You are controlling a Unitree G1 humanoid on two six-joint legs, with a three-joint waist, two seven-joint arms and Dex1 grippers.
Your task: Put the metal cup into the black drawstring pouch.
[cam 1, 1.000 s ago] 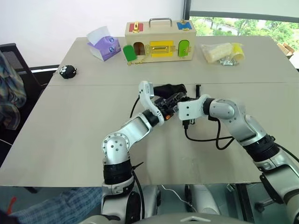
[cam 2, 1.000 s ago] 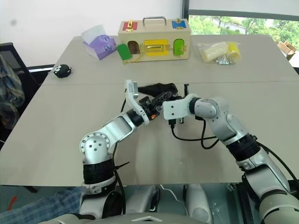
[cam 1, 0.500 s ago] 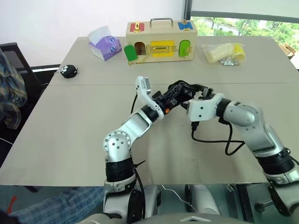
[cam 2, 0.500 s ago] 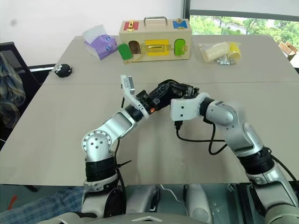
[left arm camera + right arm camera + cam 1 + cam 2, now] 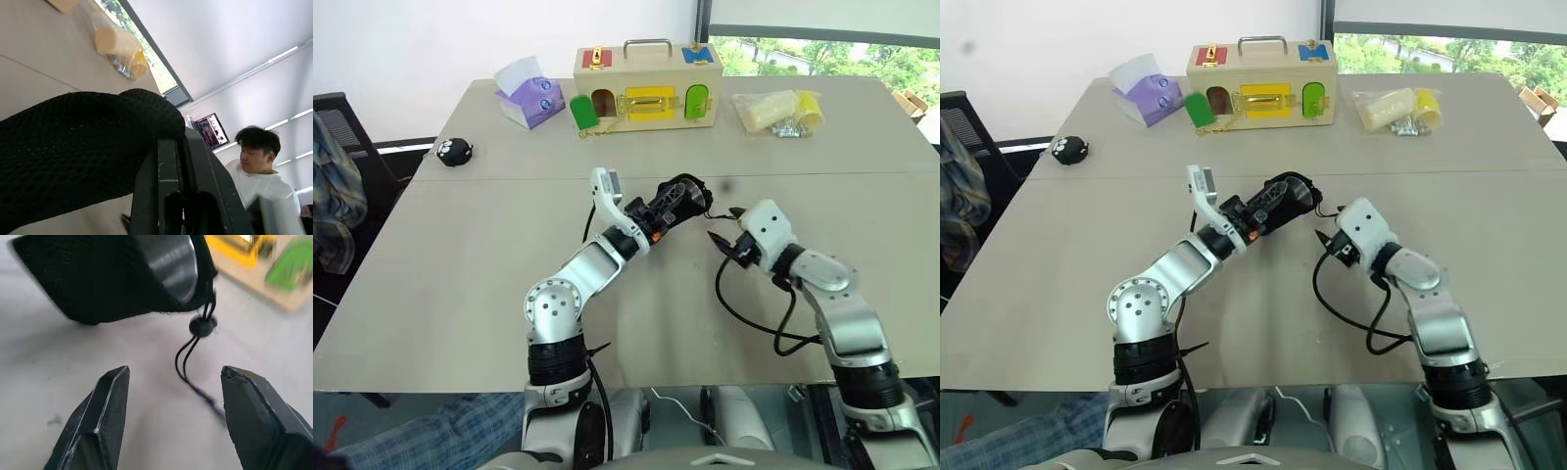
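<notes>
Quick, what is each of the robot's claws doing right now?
Left gripper: closed on the black drawstring pouch, which has the metal cup inside.
Right gripper: open, holding nothing.

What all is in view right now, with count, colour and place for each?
pouch: one, black, held up over mid table by the left gripper
metal cup: one, silver, inside the pouch mouth
cord: one, black, hanging from the pouch mouth
wooden box: one, tan with coloured doors, far table edge
tissue box: one, purple, far left
round toy: one, black, left side
plastic bag: one, clear with yellow contents, far right
table: one, beige
person: one, white shirt, background
left gripper: jaws shut on pouch
right gripper: jaws open, beside pouch
</notes>
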